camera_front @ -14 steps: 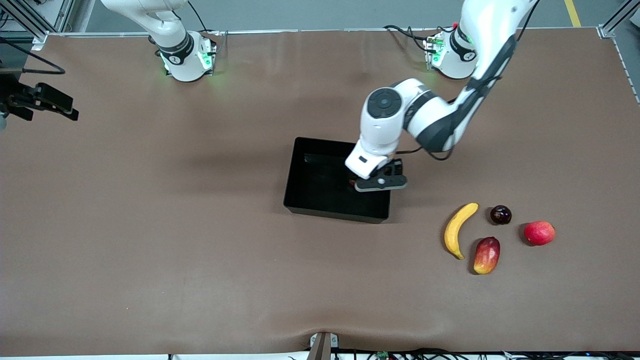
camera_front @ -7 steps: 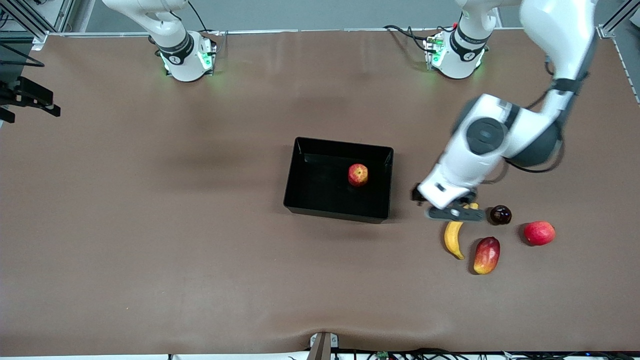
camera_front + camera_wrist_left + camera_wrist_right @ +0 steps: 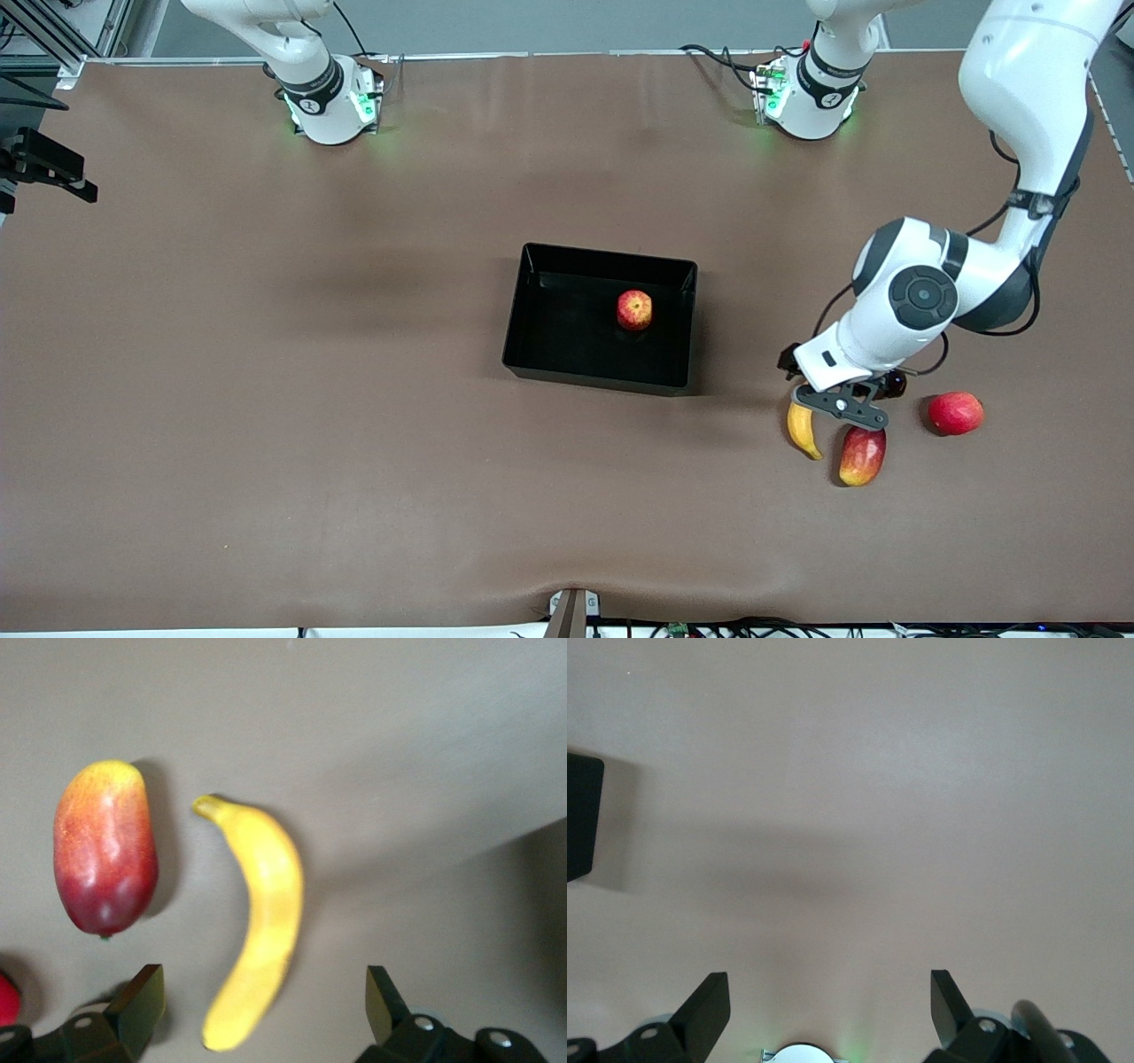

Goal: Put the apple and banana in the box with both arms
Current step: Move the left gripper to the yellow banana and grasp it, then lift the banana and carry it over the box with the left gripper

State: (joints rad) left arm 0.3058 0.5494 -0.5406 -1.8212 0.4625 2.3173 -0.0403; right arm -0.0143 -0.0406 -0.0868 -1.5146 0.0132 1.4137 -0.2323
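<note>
The apple [image 3: 634,310] lies in the black box [image 3: 567,346] at mid-table, toward the left arm's side of it. The yellow banana [image 3: 802,430] lies on the table toward the left arm's end, with its farther part hidden under my left gripper [image 3: 842,408]. In the left wrist view the banana [image 3: 261,912] runs between the open fingers of the left gripper [image 3: 264,997], which is empty and not touching it. My right gripper [image 3: 49,168] waits open and empty over the right arm's end of the table and also shows in its wrist view [image 3: 830,997].
A red-and-yellow mango-like fruit [image 3: 862,456] lies close beside the banana and shows in the left wrist view [image 3: 104,846]. A pinkish-red round fruit [image 3: 956,413] and a dark fruit [image 3: 896,383] lie nearby. A box corner [image 3: 580,815] shows in the right wrist view.
My left gripper left the box, with the apple lying inside, and swung to over the banana. My right gripper drifted slightly toward the table's edge.
</note>
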